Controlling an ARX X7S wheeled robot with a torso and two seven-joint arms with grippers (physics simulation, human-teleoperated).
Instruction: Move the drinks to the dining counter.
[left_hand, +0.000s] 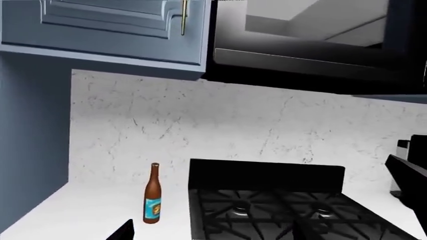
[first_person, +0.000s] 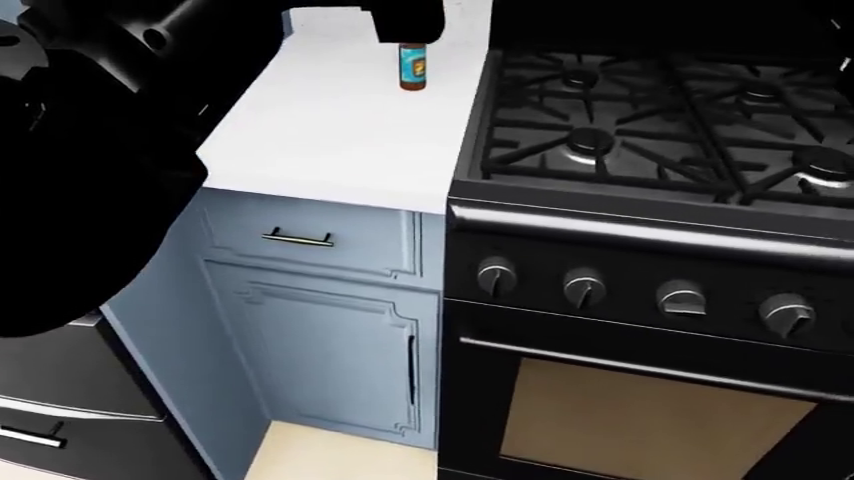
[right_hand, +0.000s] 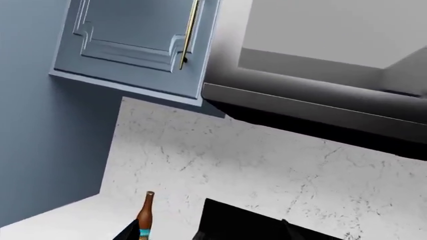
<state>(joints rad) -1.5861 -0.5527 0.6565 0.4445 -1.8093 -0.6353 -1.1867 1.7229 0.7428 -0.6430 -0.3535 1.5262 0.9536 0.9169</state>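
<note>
One of the drinks, a brown glass bottle with a blue label (first_person: 414, 66), stands upright at the back of the white countertop (first_person: 334, 130) beside the black gas stove (first_person: 667, 110). In the head view a black gripper part (first_person: 407, 18) hides its neck. The left wrist view shows the bottle (left_hand: 153, 194) ahead of my left gripper (left_hand: 212, 235), whose jaws stand wide apart with nothing between them. My right gripper (right_hand: 207, 235) is open too, well short of the bottle (right_hand: 145, 216), which shows just inside one fingertip (right_hand: 127, 232). The dining counter is out of view.
A marble-look backsplash (left_hand: 233, 120) rises behind the countertop, with a blue wall cabinet (left_hand: 100, 25) and a dark range hood (left_hand: 313, 45) above. A blue-grey side wall (left_hand: 33, 140) bounds the counter's far side. Blue base cabinets (first_person: 334, 330) and the oven door (first_person: 641, 400) lie below.
</note>
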